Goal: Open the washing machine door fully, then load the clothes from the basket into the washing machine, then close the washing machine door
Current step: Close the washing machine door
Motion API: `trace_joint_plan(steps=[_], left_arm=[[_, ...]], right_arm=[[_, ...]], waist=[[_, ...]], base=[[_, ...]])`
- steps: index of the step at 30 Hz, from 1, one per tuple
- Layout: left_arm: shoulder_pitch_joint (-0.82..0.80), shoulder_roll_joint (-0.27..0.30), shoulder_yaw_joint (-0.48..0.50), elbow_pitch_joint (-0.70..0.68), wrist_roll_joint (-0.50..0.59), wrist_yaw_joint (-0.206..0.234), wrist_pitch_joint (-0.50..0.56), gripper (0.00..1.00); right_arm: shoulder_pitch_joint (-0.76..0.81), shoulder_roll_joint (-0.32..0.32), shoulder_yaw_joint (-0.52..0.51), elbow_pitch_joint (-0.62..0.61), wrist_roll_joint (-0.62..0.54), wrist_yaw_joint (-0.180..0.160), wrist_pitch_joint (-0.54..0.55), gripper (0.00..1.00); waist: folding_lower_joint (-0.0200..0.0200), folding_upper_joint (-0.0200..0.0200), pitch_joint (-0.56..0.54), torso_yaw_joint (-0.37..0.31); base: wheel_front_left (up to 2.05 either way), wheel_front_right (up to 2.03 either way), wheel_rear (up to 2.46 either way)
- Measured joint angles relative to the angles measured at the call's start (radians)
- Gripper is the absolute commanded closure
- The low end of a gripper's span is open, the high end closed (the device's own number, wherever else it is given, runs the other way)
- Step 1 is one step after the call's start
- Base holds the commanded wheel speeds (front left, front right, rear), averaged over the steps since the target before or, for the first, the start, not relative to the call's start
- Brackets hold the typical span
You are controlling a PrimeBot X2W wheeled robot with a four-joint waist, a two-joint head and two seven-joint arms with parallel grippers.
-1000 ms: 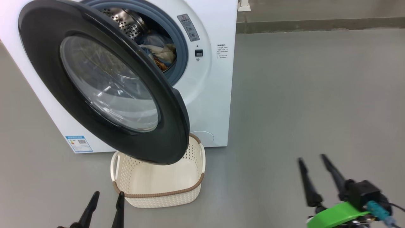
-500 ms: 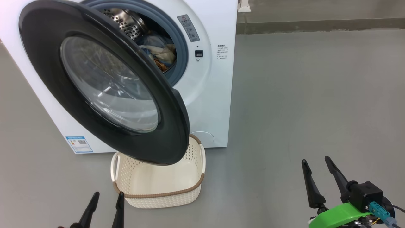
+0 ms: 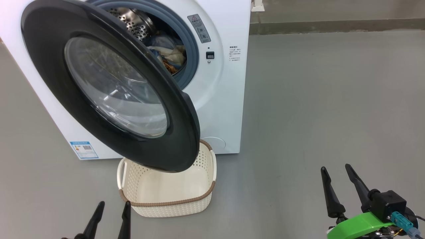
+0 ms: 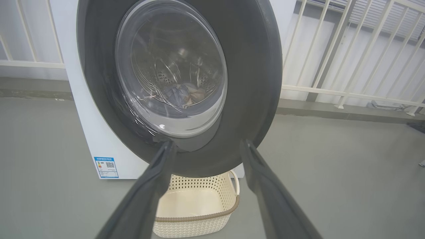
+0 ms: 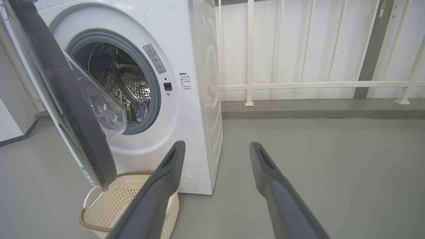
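The right gripper point(image 3: 334, 166) has slid slightly toward 4 o'clock in the head view since a second ago, while the door point(image 3: 113, 86), basket point(image 3: 166, 203) and left gripper point(image 3: 114, 202) sit as they did. The door stands partly open, swung out from the front of the machine point(image 3: 219, 99) on its 9 o'clock side. Its black rim fills the head view's 10 o'clock region, and its lowest edge hangs over the back of the basket. At the door's 1 o'clock, past its rim, the clothes point(image 3: 169, 56) lie inside the steel drum point(image 3: 132, 23), ringed by the grey-blue seal point(image 3: 191, 49). In the left wrist view they also show through the door glass. The basket rests on the grey floor point(image 3: 315, 99) at the door's 6 o'clock, just in front of the machine, with its cream bottom showing bare. A blue label point(image 3: 84, 150) sits on the machine front at the basket's 10 o'clock. The left gripper is at 7 o'clock in the head view, near the basket's 8 o'clock corner but apart from it, with its fingers spread wide and gripping nothing. The right gripper is at 4 o'clock, well apart from the basket over the floor, also spread wide and holding nothing. In the right wrist view a white railing point(image 5: 298, 86) runs off at the machine's 3 o'clock.
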Motion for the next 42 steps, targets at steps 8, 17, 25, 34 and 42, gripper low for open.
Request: trace_joint_plan(steps=[8,17,25,34,42], left_arm=[[0.0,-0.001,0.002,0.0,0.001,0.0,0.0,0.0],[-0.008,-0.005,-0.01,0.001,0.002,0.0,0.0,0.0],[-0.052,-0.019,-0.039,0.006,0.002,0.0,0.0,0.0],[-0.116,-0.04,-0.079,0.022,0.002,0.0,0.0,0.0],[-0.172,-0.061,-0.102,0.03,-0.015,0.0,0.0,0.0]], right_arm=[[0.0,0.001,-0.008,-0.005,-0.002,0.0,0.0,0.0],[-0.021,0.0,0.062,-0.017,-0.046,0.0,0.0,1.0],[-0.182,-0.09,0.307,-0.02,-0.057,0.0,0.0,1.0],[-0.347,-0.183,0.502,-0.025,0.018,0.0,0.0,1.0],[-0.461,-0.248,0.649,-0.008,0.063,0.0,-0.001,1.0]], waist=[[0.0,0.0,0.005,0.004],[0.0,0.0,0.024,0.024],[0.0,0.0,0.071,0.072],[0.0,0.0,0.14,0.134],[0.0,0.0,0.207,0.213]], base=[[0.0,0.0,0.0],[0.0,0.0,0.0],[0.0,0.0,0.0],[0.0,0.0,0.0],[0.0,0.0,0.0]])
